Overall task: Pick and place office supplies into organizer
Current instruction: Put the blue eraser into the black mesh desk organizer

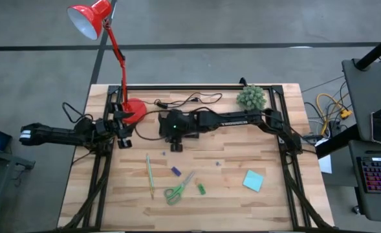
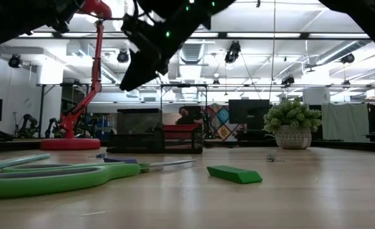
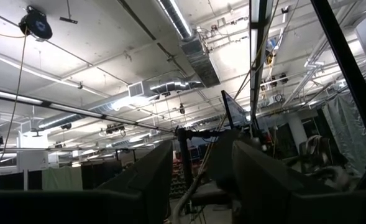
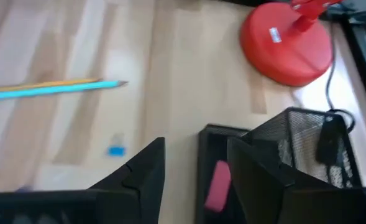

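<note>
Holding the right gripper (image 4: 195, 149) over the small black wire-mesh organizer box (image 4: 301, 143), fingers parted and gripping nothing. Looking down past those fingers onto a small pink oblong piece (image 4: 218, 185) lying inside the organizer's low tray section, beside the taller mesh compartment. Sitting the organizer close to the round red base of the desk lamp (image 4: 288, 40), near the far left part of the light wooden table (image 1: 242, 207). Parking the left gripper (image 3: 202, 149) at the table's left edge near the lamp base, fingers likewise spread and empty. Showing the other supplies lying loose on the nearer half of the table: thin green pencil (image 1: 149, 173), green-handled scissors (image 1: 177, 189), tiny purple piece (image 1: 175, 171), small green piece (image 1: 202, 188), and, well apart to the right, a teal square sticky-note pad (image 1: 253, 180).
</note>
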### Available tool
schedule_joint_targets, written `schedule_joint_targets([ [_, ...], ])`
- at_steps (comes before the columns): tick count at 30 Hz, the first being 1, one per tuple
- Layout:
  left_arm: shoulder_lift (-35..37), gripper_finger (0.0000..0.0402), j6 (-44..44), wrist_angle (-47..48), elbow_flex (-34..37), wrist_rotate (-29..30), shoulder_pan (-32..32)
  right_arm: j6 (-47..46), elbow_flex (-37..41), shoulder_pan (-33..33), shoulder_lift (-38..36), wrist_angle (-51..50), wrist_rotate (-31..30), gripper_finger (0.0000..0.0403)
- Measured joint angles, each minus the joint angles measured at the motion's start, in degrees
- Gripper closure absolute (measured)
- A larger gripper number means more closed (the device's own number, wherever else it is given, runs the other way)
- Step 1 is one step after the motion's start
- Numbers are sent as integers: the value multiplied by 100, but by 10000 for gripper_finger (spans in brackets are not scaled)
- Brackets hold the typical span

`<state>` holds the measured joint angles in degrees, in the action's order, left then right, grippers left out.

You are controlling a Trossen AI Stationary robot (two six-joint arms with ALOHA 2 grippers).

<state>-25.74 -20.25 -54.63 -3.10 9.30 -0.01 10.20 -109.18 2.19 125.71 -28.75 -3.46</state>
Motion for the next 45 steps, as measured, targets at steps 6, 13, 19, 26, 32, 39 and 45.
schedule_joint_targets([
  [6,1,246,2,-2,37,1,0,-846,-380,-296,0,-1010,-363,249],
  [13,1,246,4,-7,42,1,0,-2173,-513,-514,0,-2075,-588,263],
  [19,2,246,4,-24,47,2,0,-3099,-469,-822,0,-2227,-559,271],
  [26,4,246,4,-39,47,0,0,-3776,-441,-1227,0,-2165,-1157,266],
  [32,4,246,4,-42,47,0,0,-4230,-333,-1508,0,-2147,-1160,239],
  [39,5,246,21,-44,44,0,0,-4372,79,-1786,0,-1267,-1099,189],
  [45,2,246,35,-44,44,0,0,-4671,630,-1837,0,-305,-1119,175],
])
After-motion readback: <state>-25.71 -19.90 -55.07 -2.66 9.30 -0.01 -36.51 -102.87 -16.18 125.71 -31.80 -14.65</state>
